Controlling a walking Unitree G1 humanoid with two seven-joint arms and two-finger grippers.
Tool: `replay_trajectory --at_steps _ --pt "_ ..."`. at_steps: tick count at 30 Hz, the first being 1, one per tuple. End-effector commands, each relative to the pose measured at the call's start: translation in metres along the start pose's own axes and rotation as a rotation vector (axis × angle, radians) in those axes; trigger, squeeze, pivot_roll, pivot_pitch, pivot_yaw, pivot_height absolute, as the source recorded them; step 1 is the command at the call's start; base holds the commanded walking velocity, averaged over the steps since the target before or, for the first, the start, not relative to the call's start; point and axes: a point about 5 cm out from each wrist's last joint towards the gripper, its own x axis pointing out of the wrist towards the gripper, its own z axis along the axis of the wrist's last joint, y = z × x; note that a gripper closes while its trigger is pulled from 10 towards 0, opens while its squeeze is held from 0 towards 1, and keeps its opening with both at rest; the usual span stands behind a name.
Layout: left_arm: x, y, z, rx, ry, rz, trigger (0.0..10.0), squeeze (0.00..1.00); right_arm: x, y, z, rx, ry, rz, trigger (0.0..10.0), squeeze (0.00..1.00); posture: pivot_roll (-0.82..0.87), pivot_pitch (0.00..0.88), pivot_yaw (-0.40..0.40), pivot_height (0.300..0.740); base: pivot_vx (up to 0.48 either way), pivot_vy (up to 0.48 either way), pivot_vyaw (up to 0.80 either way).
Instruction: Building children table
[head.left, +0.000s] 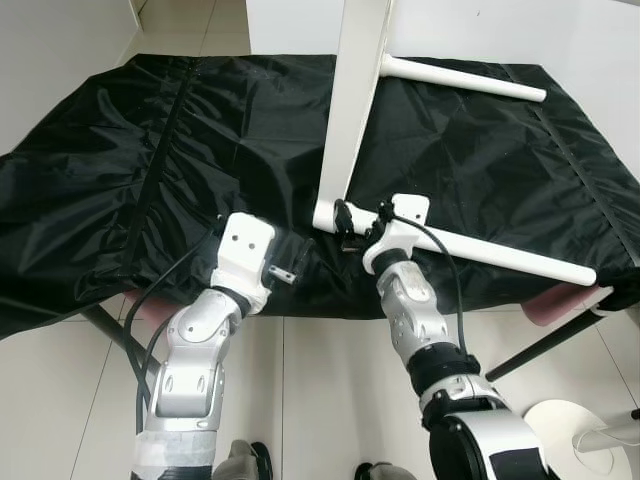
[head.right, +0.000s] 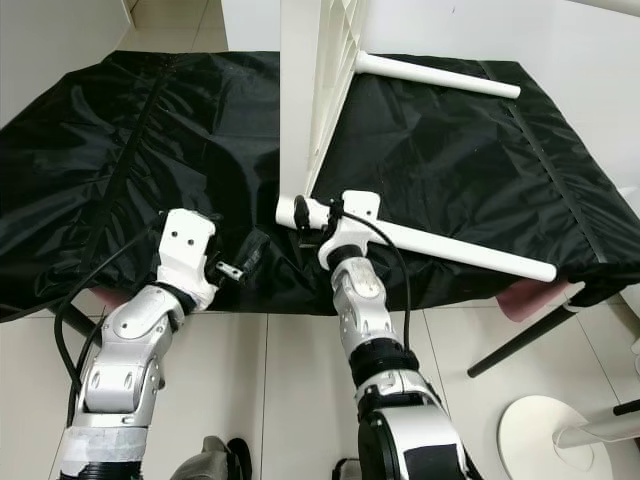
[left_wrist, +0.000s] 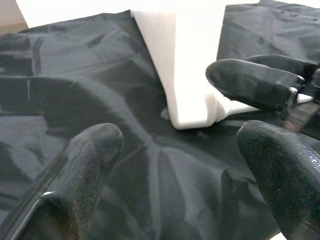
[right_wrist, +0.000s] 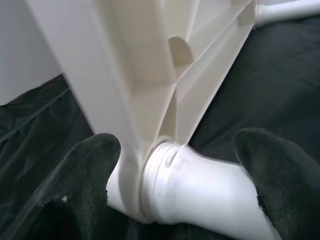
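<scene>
Straddling the table leg, the right gripper gapes; left gripper likewise spread.

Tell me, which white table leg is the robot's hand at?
The near leg: the right gripper straddles its screwed-in end. The far leg lies untouched.

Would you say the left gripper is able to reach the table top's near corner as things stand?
Probably yes: the left gripper is open over the black cloth, and the white table top corner lies just ahead with nothing between, though the right gripper crowds it.

white tabletop, white leg, black cloth
</scene>
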Motion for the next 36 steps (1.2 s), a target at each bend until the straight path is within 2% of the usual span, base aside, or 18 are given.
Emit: replay_trajectory --at_steps 1,6,7,9,10,12,16,26,29,33,36 --pt "-0.003 0.002 -0.004 -0.026 0.017 0.141 10.0 0.0 -0.006 0.0 -0.002 -0.016 -0.009 0.005 10.0 0.0 -0.01 0.153 -0.005 0.74 0.0 0.0 0.0" --pt "0.001 0.002 -0.003 -0.029 0.026 0.119 10.0 0.0 -0.017 -0.012 0.012 -0.056 -0.098 -0.026 10.0 0.0 -0.03 0.153 -0.002 0.74 0.0 0.0 0.0" --pt "0.005 0.003 -0.001 -0.036 0.032 0.122 10.0 0.0 -0.019 -0.021 0.019 -0.092 -0.128 -0.047 10.0 0.0 -0.03 0.152 -0.002 0.74 0.0 0.0 0.0" --pt "0.005 0.003 -0.001 -0.036 0.032 0.122 10.0 0.0 -0.019 -0.021 0.019 -0.092 -0.128 -0.047 10.0 0.0 -0.03 0.152 -0.002 0.74 0.0 0.0 0.0" --pt "0.009 0.004 0.002 -0.04 0.031 0.126 10.0 0.0 -0.021 -0.03 0.027 -0.123 -0.152 -0.067 10.0 0.0 -0.04 0.149 -0.001 0.74 0.0 0.0 0.0" --pt "0.009 0.004 0.002 -0.04 0.031 0.126 10.0 0.0 -0.021 -0.03 0.027 -0.123 -0.152 -0.067 10.0 0.0 -0.04 0.149 -0.001 0.74 0.0 0.0 0.0" --pt "0.024 0.014 0.009 0.024 0.053 0.193 10.0 0.0 -0.026 -0.054 0.05 -0.19 -0.208 -0.132 10.0 0.0 -0.04 0.143 -0.004 0.74 0.0 0.0 0.0" --pt "0.047 0.012 0.019 0.002 0.056 0.245 10.0 0.0 -0.036 -0.065 0.059 -0.222 -0.215 -0.183 10.0 0.0 -0.06 0.138 0.002 0.74 0.0 0.0 0.0" --pt "0.063 0.009 0.028 -0.013 0.038 0.227 10.0 0.0 -0.041 -0.071 0.063 -0.24 -0.217 -0.216 10.0 0.0 -0.08 0.135 0.011 0.74 0.0 0.0 0.0" --pt "0.068 0.007 0.034 -0.011 0.024 0.217 10.0 0.0 -0.043 -0.073 0.064 -0.243 -0.217 -0.226 10.0 0.0 -0.09 0.133 0.015 0.74 0.0 0.0 0.0" --pt "0.081 0.0 0.047 -0.022 -0.014 0.189 10.0 0.0 -0.046 -0.077 0.067 -0.252 -0.221 -0.249 10.0 0.0 -0.1 0.128 0.024 0.74 0.0 0.0 0.0"
